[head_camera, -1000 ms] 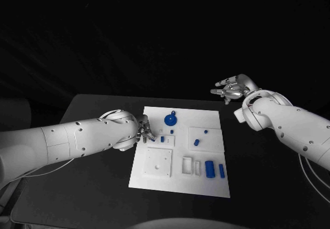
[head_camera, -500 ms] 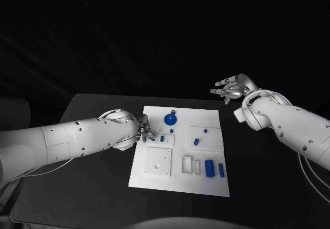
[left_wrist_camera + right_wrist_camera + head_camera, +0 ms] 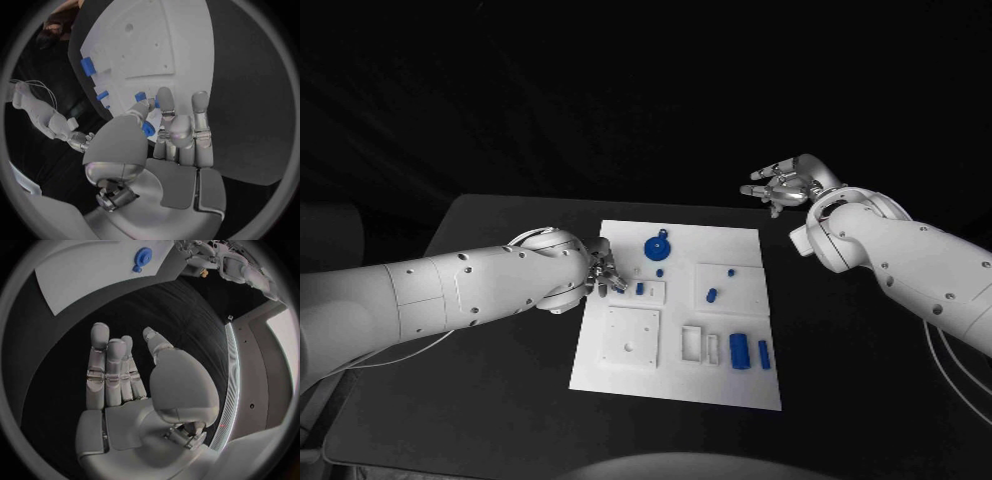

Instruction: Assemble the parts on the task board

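The task board (image 3: 678, 318) lies flat in the middle of the black table (image 3: 488, 400), its long axis running away from the robot. On it sit small blue parts: a round disc-shaped part (image 3: 656, 246) near the far edge, a small peg (image 3: 713, 296) right of centre, and two upright-lying blue cylinders (image 3: 749, 353) side by side near the right edge, their long axes parallel to the board's length. The left hand (image 3: 602, 278) hangs over the board's left edge, its forearm hiding that stretch; in the wrist view its thumb and fingers pinch a small blue part (image 3: 147, 129). The right hand (image 3: 785, 186) is raised beyond the table's far right corner, well apart from the board, fingers partly curled and close together, holding nothing
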Robot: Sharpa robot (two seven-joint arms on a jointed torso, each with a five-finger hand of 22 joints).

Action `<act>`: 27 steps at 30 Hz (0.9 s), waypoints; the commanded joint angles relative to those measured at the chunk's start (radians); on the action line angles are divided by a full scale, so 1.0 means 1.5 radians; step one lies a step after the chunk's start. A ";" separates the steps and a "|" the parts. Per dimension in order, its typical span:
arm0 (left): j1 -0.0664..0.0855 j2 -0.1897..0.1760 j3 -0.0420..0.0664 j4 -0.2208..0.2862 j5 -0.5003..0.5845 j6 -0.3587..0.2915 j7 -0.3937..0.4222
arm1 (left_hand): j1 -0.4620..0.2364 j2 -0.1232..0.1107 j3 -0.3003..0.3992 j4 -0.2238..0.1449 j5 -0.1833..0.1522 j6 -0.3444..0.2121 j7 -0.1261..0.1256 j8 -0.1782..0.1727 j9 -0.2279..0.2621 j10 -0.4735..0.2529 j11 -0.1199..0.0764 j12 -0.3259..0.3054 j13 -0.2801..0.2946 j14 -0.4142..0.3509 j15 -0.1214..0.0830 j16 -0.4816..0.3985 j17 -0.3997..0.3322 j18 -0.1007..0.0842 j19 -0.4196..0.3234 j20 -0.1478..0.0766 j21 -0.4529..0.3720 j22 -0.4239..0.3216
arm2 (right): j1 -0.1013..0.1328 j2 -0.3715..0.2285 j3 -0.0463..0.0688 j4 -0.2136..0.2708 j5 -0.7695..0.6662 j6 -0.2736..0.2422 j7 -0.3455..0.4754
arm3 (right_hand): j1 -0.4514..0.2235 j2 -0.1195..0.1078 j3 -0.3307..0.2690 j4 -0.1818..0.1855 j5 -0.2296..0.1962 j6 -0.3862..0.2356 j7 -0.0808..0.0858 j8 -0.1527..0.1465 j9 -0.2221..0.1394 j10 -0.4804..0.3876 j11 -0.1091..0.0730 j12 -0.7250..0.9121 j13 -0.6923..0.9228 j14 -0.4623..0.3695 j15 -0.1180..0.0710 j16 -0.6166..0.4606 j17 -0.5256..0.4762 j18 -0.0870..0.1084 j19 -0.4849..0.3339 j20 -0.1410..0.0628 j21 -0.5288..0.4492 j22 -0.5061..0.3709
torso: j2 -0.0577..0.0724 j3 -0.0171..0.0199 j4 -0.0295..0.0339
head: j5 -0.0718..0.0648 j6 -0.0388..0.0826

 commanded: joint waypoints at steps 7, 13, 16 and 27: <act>-0.004 0.003 -0.002 0.004 0.001 0.009 0.006 | -0.007 -0.001 0.043 -0.038 0.001 0.075 -0.058 0.002 0.004 0.025 -0.012 0.006 0.001 0.002 0.000 0.004 0.003 0.006 0.002 0.001 0.002 0.013 | -0.001 0.001 0.000 0.000 -0.001 0.008 0.007 | -0.005 0.001 -0.001 0.000 0.004 -0.006 0.001 0.000 0.001 -0.003 -0.001 0.001 -0.001 -0.002 -0.001 -0.005 -0.001 0.002 0.023 -0.004 0.000 -0.002 | 0.000 0.0000 0.0000 | -0.001 -0.001; -0.004 0.003 -0.002 0.004 0.001 0.011 0.006 | -0.013 -0.003 0.039 -0.033 -0.001 0.077 -0.059 0.002 0.007 0.025 -0.012 0.007 0.001 0.002 0.000 0.005 0.004 0.007 0.002 0.002 0.002 0.013 | -0.001 0.001 0.000 0.000 -0.001 0.008 0.007 | -0.005 0.001 -0.001 0.000 0.004 -0.006 0.001 0.000 0.001 -0.003 -0.001 0.001 -0.001 -0.002 -0.001 -0.005 -0.001 0.002 0.023 -0.004 0.000 -0.002 | 0.000 0.0001 0.0001 | -0.001 -0.002; -0.004 0.003 -0.002 0.003 0.001 0.010 0.007 | -0.016 -0.005 0.036 -0.029 -0.003 0.077 -0.060 0.002 0.009 0.025 -0.013 0.008 0.002 0.002 -0.001 0.006 0.005 0.007 0.002 0.002 0.002 0.013 | -0.001 0.001 0.000 0.000 -0.001 0.008 0.007 | -0.005 0.001 -0.001 0.000 0.004 -0.006 0.001 0.000 0.001 -0.003 -0.001 0.001 -0.001 -0.002 -0.001 -0.005 -0.001 0.002 0.023 -0.004 0.000 -0.002 | 0.000 0.0002 -0.0001 | -0.001 -0.003; -0.004 0.004 -0.002 0.003 0.001 0.005 0.007 | -0.022 -0.007 0.027 -0.011 -0.015 0.078 -0.062 0.001 0.015 0.025 -0.013 0.010 0.004 0.002 -0.001 0.008 0.007 0.006 0.003 0.002 0.001 0.012 | -0.002 0.001 0.000 -0.001 -0.001 0.008 0.008 | -0.005 0.001 -0.001 0.000 0.004 -0.006 0.001 0.000 0.001 -0.003 -0.001 0.001 -0.001 -0.002 -0.001 -0.005 -0.001 0.002 0.023 -0.004 0.000 -0.002 | 0.000 0.0001 0.0002 | -0.002 -0.004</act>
